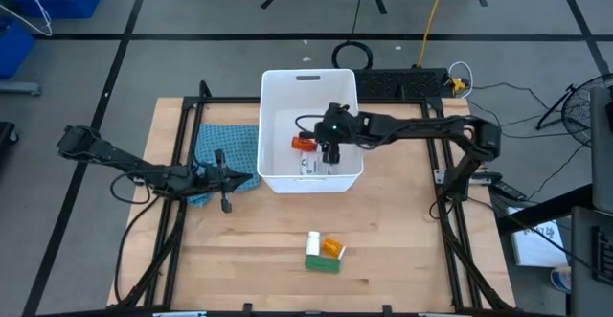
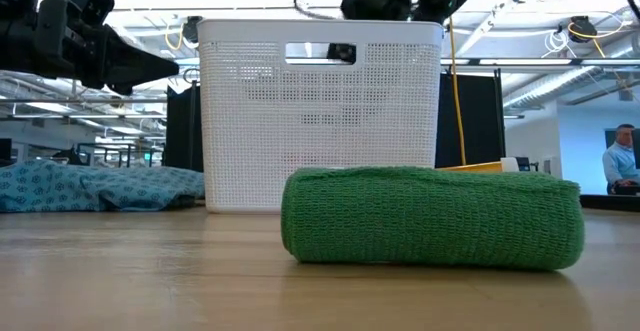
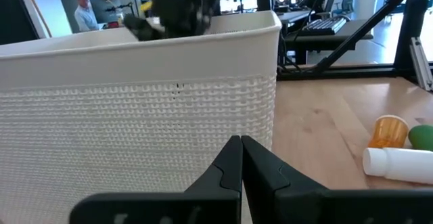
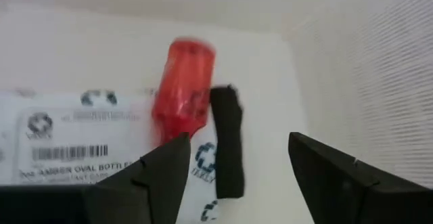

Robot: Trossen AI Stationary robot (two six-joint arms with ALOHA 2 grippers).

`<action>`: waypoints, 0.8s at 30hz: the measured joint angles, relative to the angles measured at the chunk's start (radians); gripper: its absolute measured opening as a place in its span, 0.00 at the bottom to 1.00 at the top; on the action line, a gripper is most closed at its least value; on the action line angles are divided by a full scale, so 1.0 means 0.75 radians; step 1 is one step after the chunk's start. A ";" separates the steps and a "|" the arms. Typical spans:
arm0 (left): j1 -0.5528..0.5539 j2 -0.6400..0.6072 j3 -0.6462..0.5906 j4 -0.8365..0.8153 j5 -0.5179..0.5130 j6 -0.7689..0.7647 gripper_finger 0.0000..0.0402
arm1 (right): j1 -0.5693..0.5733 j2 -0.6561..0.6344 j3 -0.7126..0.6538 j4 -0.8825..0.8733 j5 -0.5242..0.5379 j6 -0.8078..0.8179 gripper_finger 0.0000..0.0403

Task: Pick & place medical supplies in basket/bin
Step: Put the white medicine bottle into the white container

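A large white rectangular plastic basket stands near the middle of the wooden tabletop, and part of the task appears to be done. Inside it, the right wrist view shows a flat white printed packet, an orange pill bottle and a small black block lying together on the floor of the basket. The right tool hangs over them with its fingers spread apart and nothing between them, reaching down inside the basket from above. Three supplies are still outside: a second orange, white-capped pill bottle, a white bottle and a small green block, touching or just beside each other on the tabletop near its front edge, well apart from the basket. The left tool waits beside the basket's outer wall, over a blue-green patterned cloth; its fingers look pressed together and empty, though the view is tight.
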 joint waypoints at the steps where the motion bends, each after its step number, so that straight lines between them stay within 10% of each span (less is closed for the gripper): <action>1: 0.000 0.000 0.000 -0.004 0.000 0.000 0.01 | 0.000 -0.026 0.000 0.002 -0.006 0.006 0.60; 13: -0.001 0.000 0.000 -0.016 0.006 -0.006 0.01 | 0.196 -0.492 -0.040 0.041 -0.424 0.064 0.34; 19: -0.001 0.000 0.000 -0.017 0.005 -0.031 0.01 | 0.365 -0.739 -0.290 0.175 -0.432 0.086 0.04; 24: -0.001 0.000 0.000 -0.017 0.006 -0.038 0.01 | 0.486 -0.968 -0.605 0.298 -0.569 0.230 0.02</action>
